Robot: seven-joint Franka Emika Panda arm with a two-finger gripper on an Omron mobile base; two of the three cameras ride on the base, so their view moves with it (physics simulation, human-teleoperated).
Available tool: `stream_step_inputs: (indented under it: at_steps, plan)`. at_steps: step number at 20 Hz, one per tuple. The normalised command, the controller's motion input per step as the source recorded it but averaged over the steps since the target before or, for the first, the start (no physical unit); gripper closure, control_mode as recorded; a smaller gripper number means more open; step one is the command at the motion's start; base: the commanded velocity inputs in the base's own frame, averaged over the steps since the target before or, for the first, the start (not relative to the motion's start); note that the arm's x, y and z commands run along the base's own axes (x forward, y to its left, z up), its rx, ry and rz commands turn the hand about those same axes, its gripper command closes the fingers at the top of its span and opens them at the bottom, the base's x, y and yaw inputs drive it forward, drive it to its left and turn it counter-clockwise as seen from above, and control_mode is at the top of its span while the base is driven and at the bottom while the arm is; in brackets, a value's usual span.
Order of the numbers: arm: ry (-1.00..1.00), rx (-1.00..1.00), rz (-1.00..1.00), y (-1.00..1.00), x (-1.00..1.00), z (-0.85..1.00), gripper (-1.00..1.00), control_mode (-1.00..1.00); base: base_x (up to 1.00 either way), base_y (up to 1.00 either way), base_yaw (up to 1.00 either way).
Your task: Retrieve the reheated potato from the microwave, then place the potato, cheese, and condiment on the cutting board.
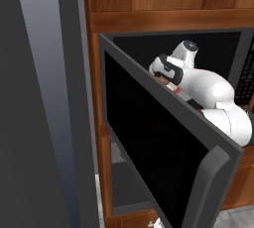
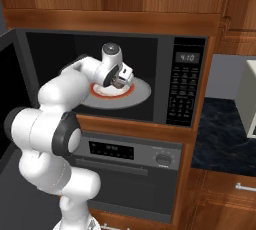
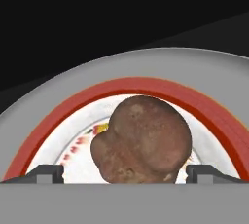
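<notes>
Inside microwave (image 2: 190, 81), potato (image 3: 142, 140) sits upright-ish between spread tool (image 3: 124, 173) tips.

Brown potato (image 3: 143, 140) on white plate (image 3: 214, 116), red rim; grey turntable (image 2: 142, 91); black microwave (image 2: 165, 76) interior.

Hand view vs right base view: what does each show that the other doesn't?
Hand view alone: the potato close up, a brown lump between the two finger tips, which stand apart on either side of it. Right base view alone: the microwave with its keypad panel, the wall oven below and the arm reaching inside. Both: the red-rimmed plate on the grey turntable.
</notes>
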Motion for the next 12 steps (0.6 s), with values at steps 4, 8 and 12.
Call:
stream_step_inputs:
  at_steps: [4, 8, 12]
  plan:
    - [-0.01, -0.06, -0.02, 0.0, 0.39, -0.17, -1.0, -1.0, 0.0, 0.0, 0.0]
    - [0.0, -0.04, -0.03, 0.0, 0.3, -0.13, -1.0, -1.0, 0.0, 0.0, 0.0]
    - [0.0, -0.01, -0.02, 0.0, 0.23, -0.21, 1.0, -1.0, 0.0, 0.0, 0.0]
